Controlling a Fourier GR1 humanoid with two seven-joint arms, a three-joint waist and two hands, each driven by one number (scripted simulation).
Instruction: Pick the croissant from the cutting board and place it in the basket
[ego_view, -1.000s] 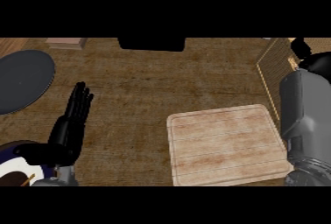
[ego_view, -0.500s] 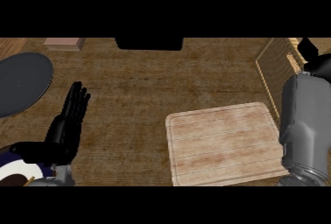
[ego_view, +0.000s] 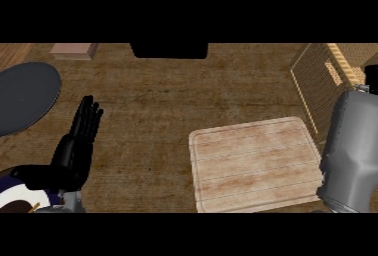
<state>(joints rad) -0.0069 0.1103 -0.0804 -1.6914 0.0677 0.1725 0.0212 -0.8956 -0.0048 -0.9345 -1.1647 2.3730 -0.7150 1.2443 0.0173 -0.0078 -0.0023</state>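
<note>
Wicker basket (ego_view: 317, 82), contents unclear, right hand (ego_view: 370, 75) at its edge, grip unclear, left hand (ego_view: 80, 137) fingers straight, wooden cutting board (ego_view: 255, 165) nearby

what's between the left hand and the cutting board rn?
Nothing. In the head view, only a bare stretch of wooden counter separates the left hand from the cutting board.

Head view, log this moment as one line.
left hand open, resting at left | board without croissant | right forearm at basket | croissant not visible
</note>
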